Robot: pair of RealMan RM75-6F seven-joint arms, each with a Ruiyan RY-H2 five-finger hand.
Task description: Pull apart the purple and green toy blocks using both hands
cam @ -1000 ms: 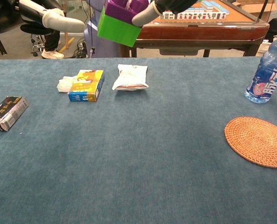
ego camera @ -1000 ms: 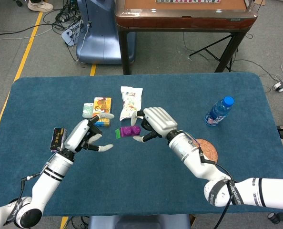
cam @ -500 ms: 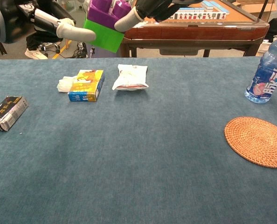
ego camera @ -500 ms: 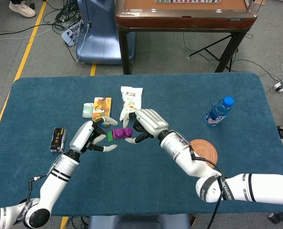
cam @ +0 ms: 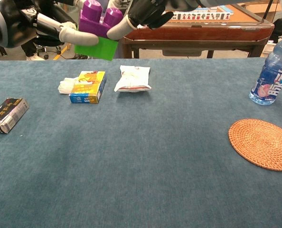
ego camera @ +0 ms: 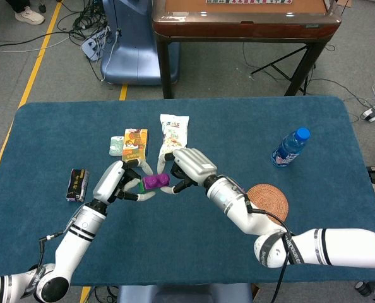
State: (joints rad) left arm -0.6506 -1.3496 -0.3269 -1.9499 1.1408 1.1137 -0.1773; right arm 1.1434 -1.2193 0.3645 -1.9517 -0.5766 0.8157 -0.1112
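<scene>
Fingers (cam: 74,36) of left hand (ego camera: 115,181) closing on green plastic block (cam: 96,48), right hand (ego camera: 189,165) gripping purple studded block (cam: 97,19), midair above table. Light, rigid, probably snug; better gripping flat sides.

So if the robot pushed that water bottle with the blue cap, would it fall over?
Probably, if pushed near the top: the water bottle stands upright and is tall for its base. Its round body means it would likely roll once down. It looks fairly full, so it may feel heavy and resist a light nudge.
</scene>
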